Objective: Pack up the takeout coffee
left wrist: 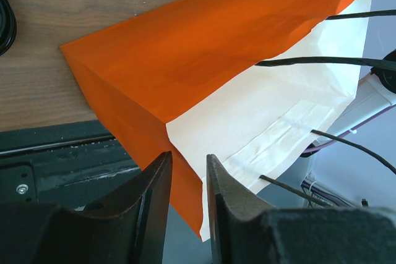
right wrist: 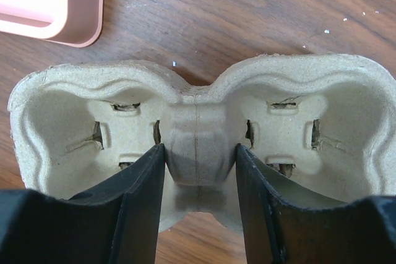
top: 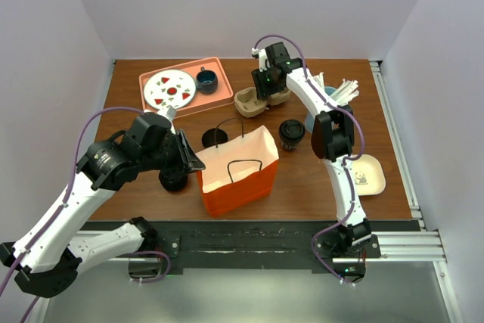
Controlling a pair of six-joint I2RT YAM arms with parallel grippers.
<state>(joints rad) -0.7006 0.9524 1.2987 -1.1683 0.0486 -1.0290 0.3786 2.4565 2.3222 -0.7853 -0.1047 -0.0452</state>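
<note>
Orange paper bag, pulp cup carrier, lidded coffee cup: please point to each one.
orange paper bag (top: 240, 187), top external view, on its orange front face
pulp cup carrier (right wrist: 198, 143), right wrist view, on its middle bridge
lidded coffee cup (top: 292, 131), top external view, on its black lid

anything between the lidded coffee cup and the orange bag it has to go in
Nothing visible stands between them. The takeout coffee sits on bare table just right of the orange bag, whose mouth is open. The cup carrier lies behind, off that path, with the right gripper at it.

Orange bag and pulp carrier flanking the takeout coffee.
</note>
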